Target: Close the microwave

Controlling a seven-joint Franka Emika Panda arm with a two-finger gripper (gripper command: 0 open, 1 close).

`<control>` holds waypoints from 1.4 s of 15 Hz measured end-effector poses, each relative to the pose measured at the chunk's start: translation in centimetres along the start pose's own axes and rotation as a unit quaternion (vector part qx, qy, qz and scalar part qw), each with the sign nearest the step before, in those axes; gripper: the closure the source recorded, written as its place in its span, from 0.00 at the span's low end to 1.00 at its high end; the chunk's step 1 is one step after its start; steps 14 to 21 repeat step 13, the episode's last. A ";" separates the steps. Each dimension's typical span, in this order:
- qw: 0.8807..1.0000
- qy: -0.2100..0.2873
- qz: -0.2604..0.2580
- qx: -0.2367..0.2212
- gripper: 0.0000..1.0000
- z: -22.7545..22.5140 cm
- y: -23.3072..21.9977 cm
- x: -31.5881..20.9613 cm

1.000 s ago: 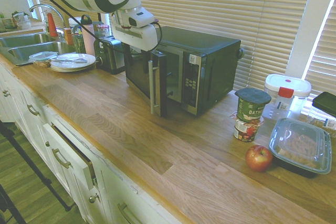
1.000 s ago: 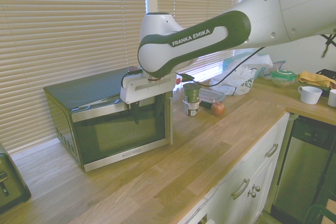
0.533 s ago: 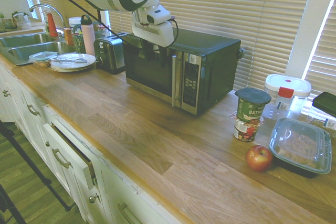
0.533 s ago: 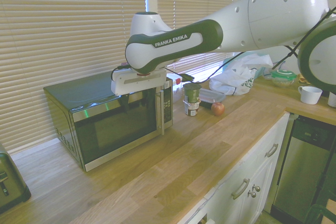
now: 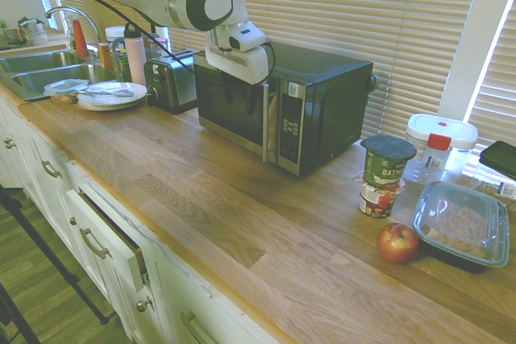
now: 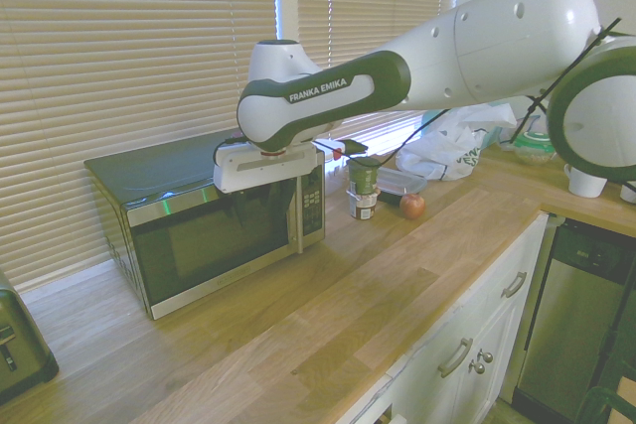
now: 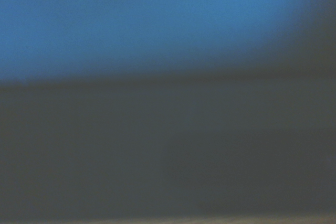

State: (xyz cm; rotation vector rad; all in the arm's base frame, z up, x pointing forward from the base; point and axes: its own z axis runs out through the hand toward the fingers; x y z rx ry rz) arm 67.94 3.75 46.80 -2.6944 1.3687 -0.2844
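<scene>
Microwave [image 5: 326, 70], first exterior view: on the counter [image 5: 234, 239], beside the toaster [image 5: 173, 86]; door seemingly flush. Gripper [image 5: 239, 101]: before the door, jaws apart, presumably for pushing, not grasping.
Second exterior view: handle [image 6: 298, 215] ungrasped.
Wrist view: blurred, unidentifiable.

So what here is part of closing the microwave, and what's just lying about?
Job:
- microwave, incl. door and handle
- gripper

Lying about:
- toaster
- plates
- pink bottle
- two stacked cups
- apple
- food container
- bag
</scene>
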 end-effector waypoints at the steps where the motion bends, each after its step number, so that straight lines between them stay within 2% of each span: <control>1: 1.000 -0.006 -0.010 0.000 0.00 -0.4 0.9 -0.6; 5: 1.000 -0.019 -0.021 -0.013 0.00 -2.5 6.2 -2.9; 9: 0.999 -0.028 -0.020 -0.031 0.00 -0.2 13.0 -4.0; 13: 0.997 -0.041 -0.043 -0.041 0.00 1.4 18.9 -7.9; 21: 0.997 -0.041 -0.043 -0.041 0.00 1.4 18.9 -7.9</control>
